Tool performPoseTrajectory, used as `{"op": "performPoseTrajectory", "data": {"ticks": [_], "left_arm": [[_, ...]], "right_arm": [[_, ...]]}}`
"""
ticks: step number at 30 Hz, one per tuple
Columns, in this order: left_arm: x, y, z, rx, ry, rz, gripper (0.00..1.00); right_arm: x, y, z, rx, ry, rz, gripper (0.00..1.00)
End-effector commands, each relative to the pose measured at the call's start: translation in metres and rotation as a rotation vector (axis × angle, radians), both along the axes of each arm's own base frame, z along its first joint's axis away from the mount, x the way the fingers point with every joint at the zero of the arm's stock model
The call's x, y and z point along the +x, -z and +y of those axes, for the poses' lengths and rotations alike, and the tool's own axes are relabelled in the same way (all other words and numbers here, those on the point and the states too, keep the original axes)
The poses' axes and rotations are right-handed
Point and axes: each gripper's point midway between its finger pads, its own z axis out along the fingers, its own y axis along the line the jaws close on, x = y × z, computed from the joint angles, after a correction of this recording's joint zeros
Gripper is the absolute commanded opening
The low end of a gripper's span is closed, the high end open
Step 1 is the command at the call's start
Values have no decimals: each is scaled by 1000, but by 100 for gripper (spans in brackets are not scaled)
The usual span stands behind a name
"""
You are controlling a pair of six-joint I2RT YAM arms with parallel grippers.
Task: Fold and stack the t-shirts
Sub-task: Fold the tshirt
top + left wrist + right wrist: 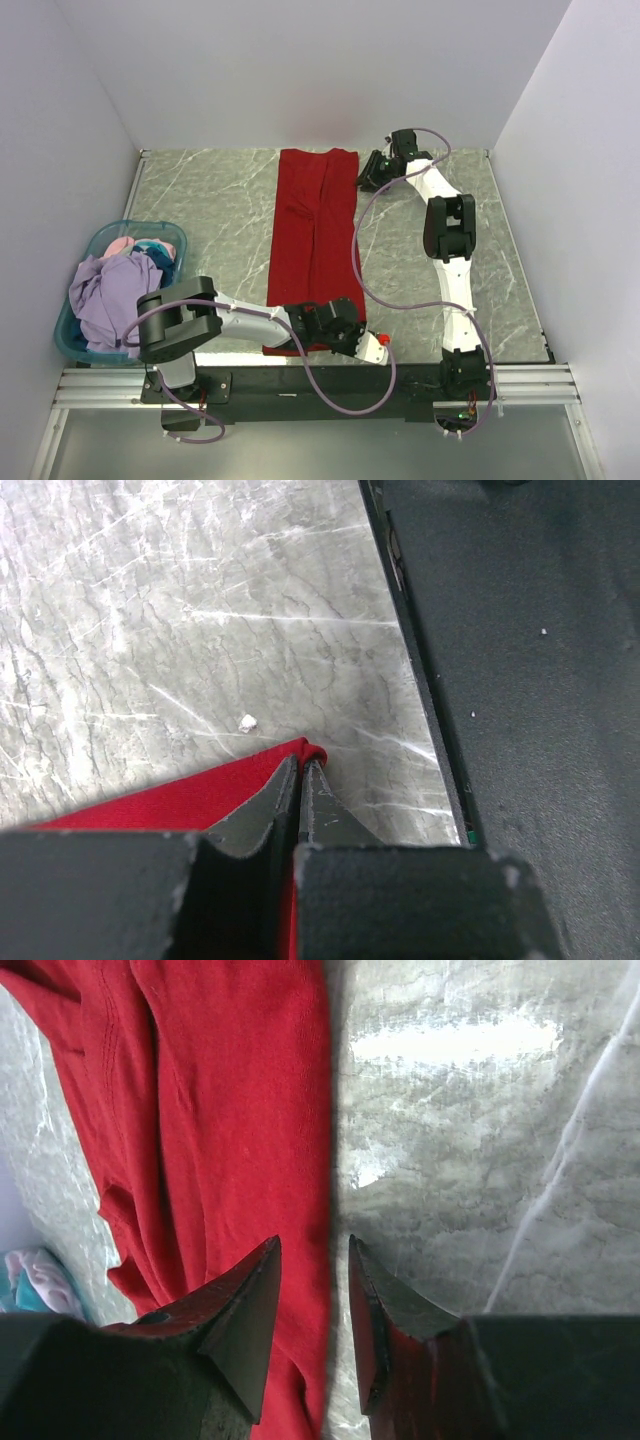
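red t-shirt (170,802) corner in left gripper (299,767)

Grey marbled desk (220,215) fills the view, plain white walls (300,70) boxing it in. 1 translucent teal basket (180,245) sits at its left edge. A tiny white speck (247,721) lies near the black front strip (520,680).

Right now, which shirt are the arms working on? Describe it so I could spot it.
Look at the grey marble table: down its middle lies the red t-shirt, folded into one long strip. It is the only shirt lying flat; the other shirts sit heaped in the basket at the left.
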Motion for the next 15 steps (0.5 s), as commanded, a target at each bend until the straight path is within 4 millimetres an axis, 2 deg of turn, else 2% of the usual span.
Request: {"op": "performPoseTrajectory", "data": {"ticks": [1, 6, 15], "left_arm": [[-13, -18, -3, -44, 32, 38, 3], [-15, -21, 0, -46, 34, 40, 3], [-18, -27, 1, -52, 39, 52, 3]], "right_arm": [[1, 15, 7, -16, 11, 20, 40], [2, 15, 8, -28, 15, 18, 36], [3, 15, 9, -58, 9, 3, 13]]}}
